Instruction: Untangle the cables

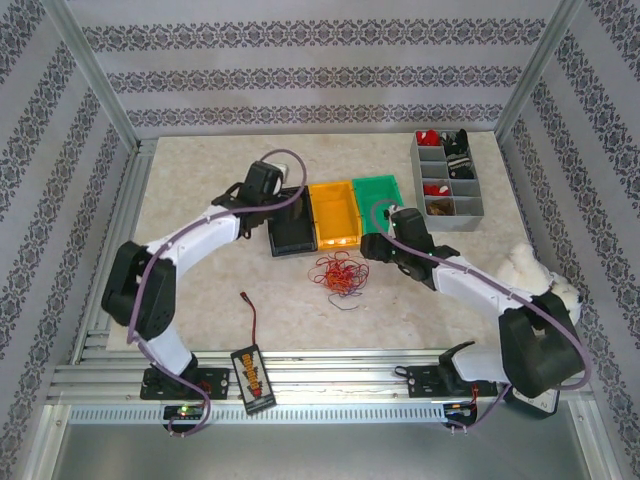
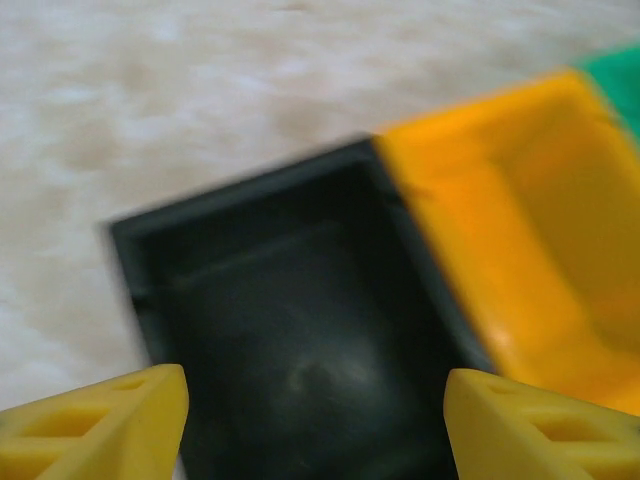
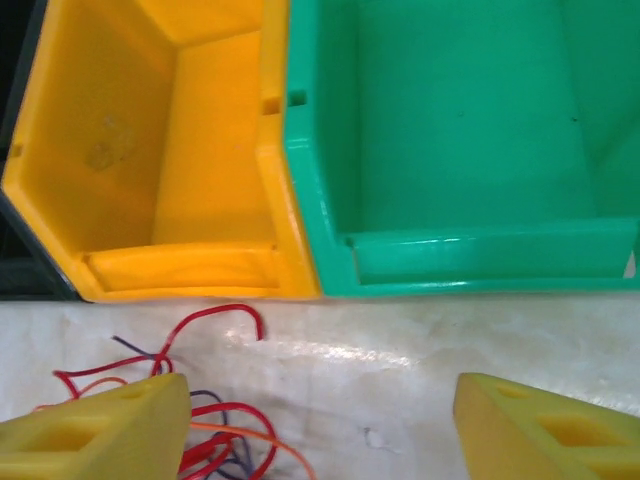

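- The right gripper [image 3: 318, 425] sits at the bottom edge, looking down on the table; its two yellow fingers [image 3: 95, 430] are spread wide, with cables on the left part of the tabletop between them.
- A yellow bin [image 3: 150, 150] fills the upper left, its low front lip facing the camera.
- A green bin [image 3: 460, 120] sits beside it on the right, their side walls touching.
- A sliver of a black bin [image 3: 18, 270] shows at the far left, against the yellow one.
- The cables [image 3: 205, 455], thin red and orange wires with a darker strand among them, lie in loose curls on the pale marbled table [image 3: 430, 350], just in front of the yellow bin and partly hidden behind the left-hand finger.
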Action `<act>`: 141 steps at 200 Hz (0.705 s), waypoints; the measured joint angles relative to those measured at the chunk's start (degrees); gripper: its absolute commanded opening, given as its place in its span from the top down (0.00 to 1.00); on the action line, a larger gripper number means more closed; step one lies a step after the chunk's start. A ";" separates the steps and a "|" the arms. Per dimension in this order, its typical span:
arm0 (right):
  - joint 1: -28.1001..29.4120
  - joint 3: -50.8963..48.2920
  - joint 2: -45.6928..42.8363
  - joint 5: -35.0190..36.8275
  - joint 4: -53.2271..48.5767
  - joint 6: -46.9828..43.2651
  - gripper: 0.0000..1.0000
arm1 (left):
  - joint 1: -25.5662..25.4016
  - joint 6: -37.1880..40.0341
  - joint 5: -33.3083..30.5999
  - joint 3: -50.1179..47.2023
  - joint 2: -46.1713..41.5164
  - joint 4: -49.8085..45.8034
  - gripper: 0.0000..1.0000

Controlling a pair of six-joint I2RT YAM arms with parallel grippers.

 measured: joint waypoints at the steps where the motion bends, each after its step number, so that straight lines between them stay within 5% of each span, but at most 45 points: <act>1: -0.11 -0.04 0.13 -0.20 0.00 0.00 0.42 | -0.17 0.09 0.22 -0.09 -0.13 0.00 0.31; 45: -0.63 -0.57 4.09 -5.84 0.07 -0.07 0.47 | -12.11 3.43 9.75 -5.64 -1.86 -0.70 0.26; 84: -0.63 -0.85 6.73 -7.89 0.83 0.11 0.50 | -14.03 3.58 11.37 -6.62 0.57 -1.51 0.26; 113: -0.61 -0.83 10.14 -8.44 1.95 0.48 0.62 | -14.05 3.58 11.43 -6.49 4.09 -1.38 0.25; 141: -0.61 -0.72 12.79 -9.44 2.99 1.16 0.85 | -14.16 3.63 11.82 -5.05 6.93 -1.31 0.24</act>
